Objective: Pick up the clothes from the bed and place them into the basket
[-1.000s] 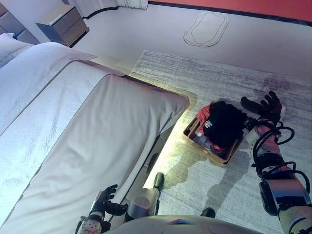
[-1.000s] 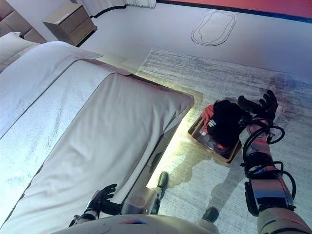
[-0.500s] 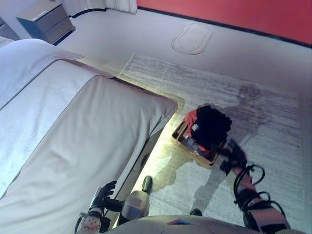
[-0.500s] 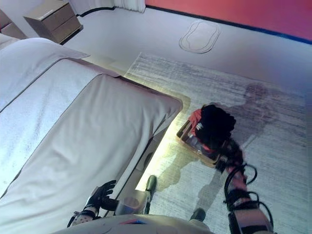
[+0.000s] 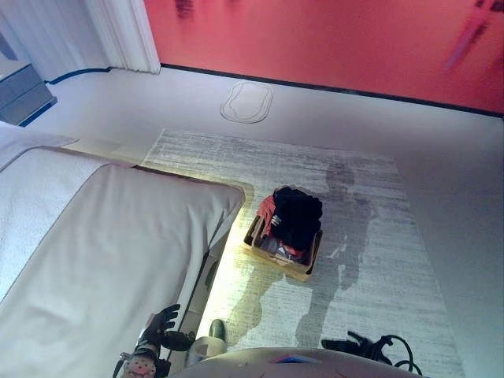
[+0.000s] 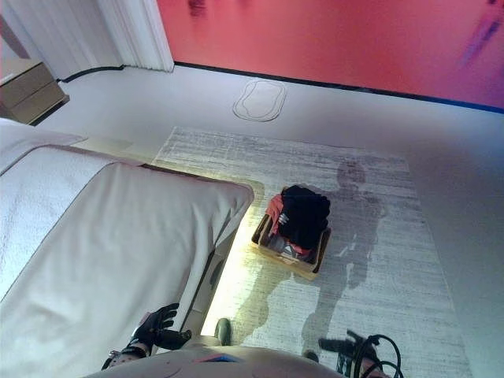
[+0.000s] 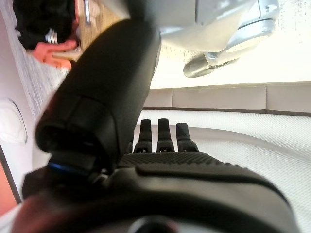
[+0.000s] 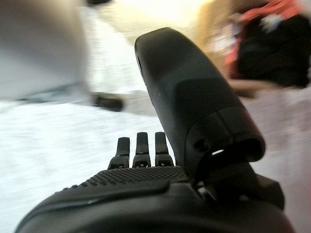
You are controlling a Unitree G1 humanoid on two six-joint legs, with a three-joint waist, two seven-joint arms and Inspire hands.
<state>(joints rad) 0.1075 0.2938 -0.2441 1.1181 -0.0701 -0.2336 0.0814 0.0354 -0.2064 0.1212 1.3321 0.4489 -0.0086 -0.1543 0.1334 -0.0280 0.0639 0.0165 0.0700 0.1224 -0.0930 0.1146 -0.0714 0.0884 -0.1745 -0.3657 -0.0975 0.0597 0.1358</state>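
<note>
A wooden basket [image 5: 277, 265] stands on the rug beside the bed's foot corner. A black garment [image 5: 298, 216] is heaped in it over a red one [image 5: 267, 213]. The bed [image 5: 102, 252] has a smooth white cover with no clothes showing on it. My left hand [image 5: 162, 322] is open and empty low by the bed's near edge. My right hand [image 6: 339, 346] is low over the rug, well short of the basket; in its wrist view [image 8: 137, 150] the fingers are straight and empty, with the basket's clothes [image 8: 272, 48] beyond the thumb.
A pale grey rug [image 5: 370, 236] lies under the basket. A nightstand [image 6: 31, 87] and white curtains [image 5: 118, 35] are at the far left, below a red wall [image 5: 315, 39]. An oval outline [image 5: 246, 102] marks the floor.
The camera has shifted, so the whole scene sits lower and smaller. My right arm has drawn back from beside the basket to the lower edge. The left hand has kept its place.
</note>
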